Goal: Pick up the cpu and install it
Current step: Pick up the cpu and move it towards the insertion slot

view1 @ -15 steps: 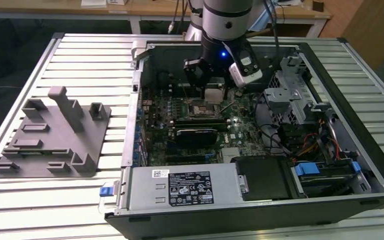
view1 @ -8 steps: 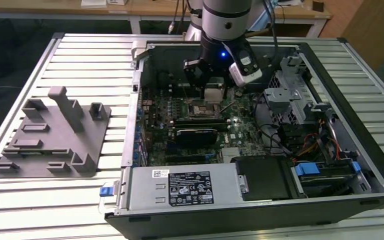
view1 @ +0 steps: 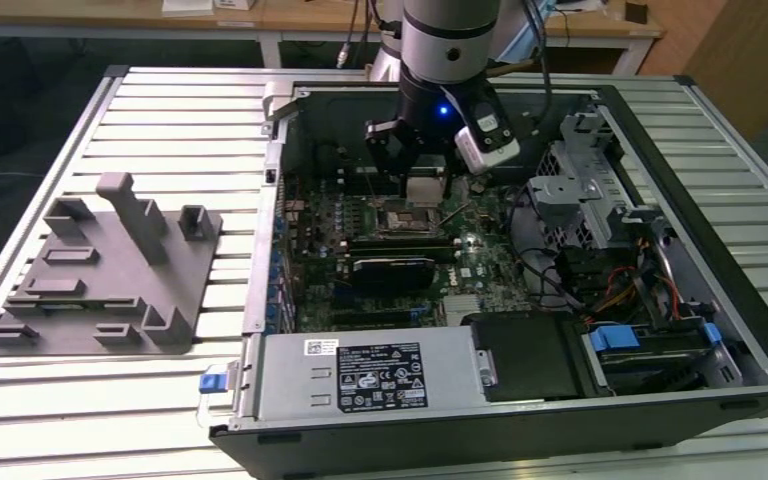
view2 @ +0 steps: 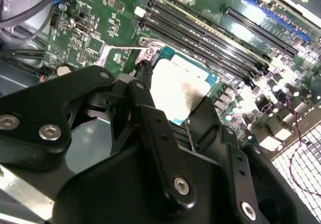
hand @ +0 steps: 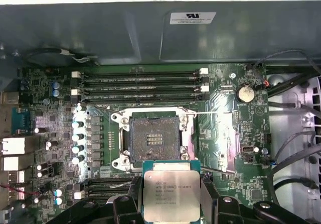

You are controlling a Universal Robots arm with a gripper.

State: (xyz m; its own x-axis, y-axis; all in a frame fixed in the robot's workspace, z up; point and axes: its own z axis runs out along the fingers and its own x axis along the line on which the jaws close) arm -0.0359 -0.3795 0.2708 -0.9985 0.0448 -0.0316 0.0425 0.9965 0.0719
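First wrist view: gripper (hand: 172, 200) holds cpu (hand: 171, 191); socket (hand: 153, 139) near.

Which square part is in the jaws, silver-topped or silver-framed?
The silver-topped cpu: the gripper clamps its edges. The silver-framed socket sits bare on the motherboard, untouched.

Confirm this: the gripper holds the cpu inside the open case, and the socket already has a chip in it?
Not quite. The gripper holds the cpu inside the open case, but the socket is empty, as the first wrist view shows.
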